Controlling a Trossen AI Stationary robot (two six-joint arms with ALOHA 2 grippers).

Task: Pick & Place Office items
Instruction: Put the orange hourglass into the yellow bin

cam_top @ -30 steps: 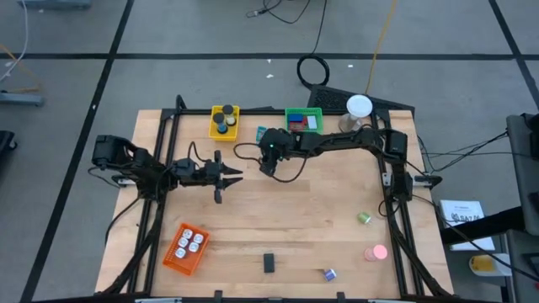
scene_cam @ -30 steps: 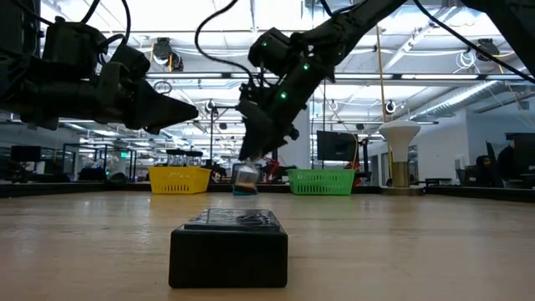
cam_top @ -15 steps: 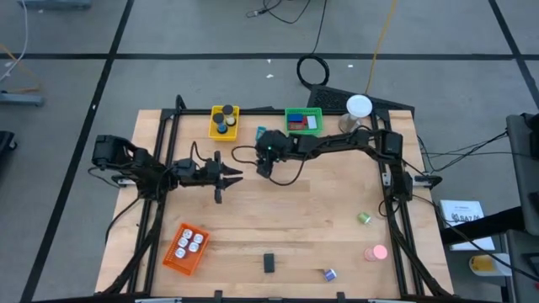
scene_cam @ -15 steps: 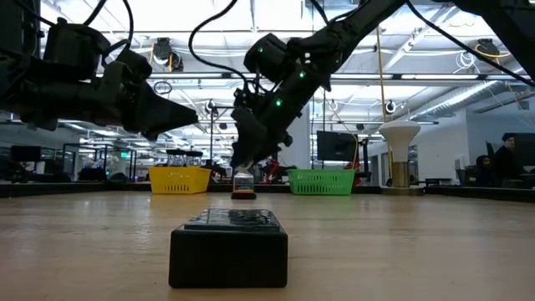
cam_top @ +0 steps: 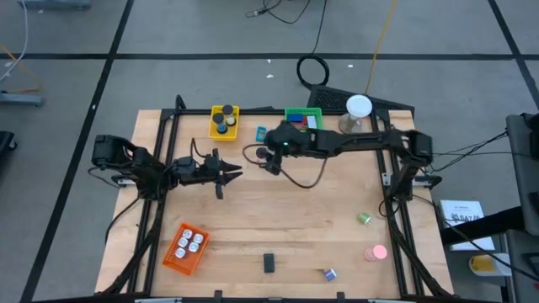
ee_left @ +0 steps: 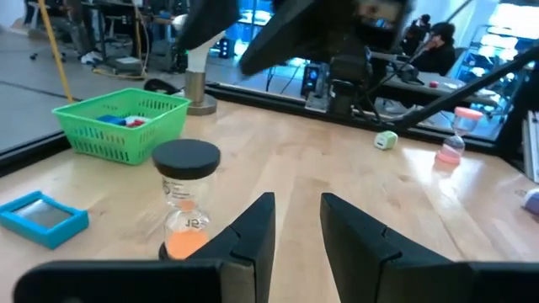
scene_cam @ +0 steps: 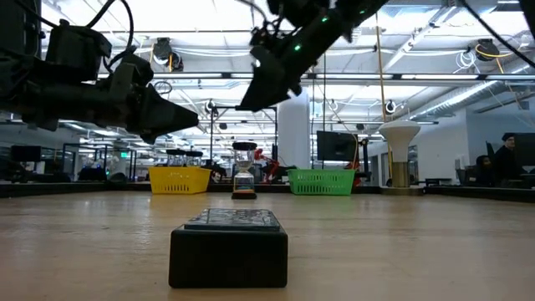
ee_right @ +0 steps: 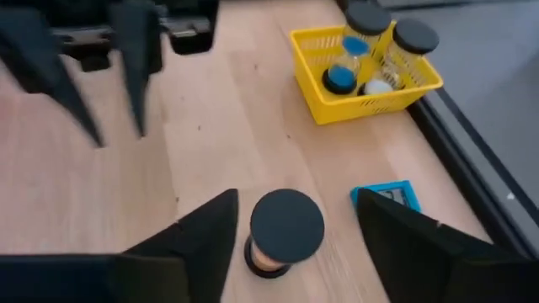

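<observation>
An hourglass [scene_cam: 243,172] with black caps and orange sand [ee_left: 187,204] stands upright on its lower cap on the table, between the yellow basket [scene_cam: 179,179] and the green basket [scene_cam: 322,181]. My right gripper [ee_right: 296,197] hangs open above it, one finger on either side of its top cap [ee_right: 286,222] and touching nothing; the low view shows this gripper [scene_cam: 253,99] well clear of it. My left gripper [cam_top: 229,174] waits level at mid-left, narrowly open and empty, pointing toward the hourglass [ee_left: 296,206].
A blue flat square [ee_right: 389,195] lies beside the hourglass. The yellow basket [cam_top: 224,122] holds several timers. An orange basket [cam_top: 187,247], a black block [cam_top: 269,263], a green piece [cam_top: 364,218], a pink piece [cam_top: 376,252] and a small clip [cam_top: 329,273] lie along the near side. A white ball on a stand [cam_top: 359,108] is far right.
My right gripper has set the hourglass, which it held tilted just above the table, upright on the wood, let go of it and risen well clear. The hourglass now stands alone.
</observation>
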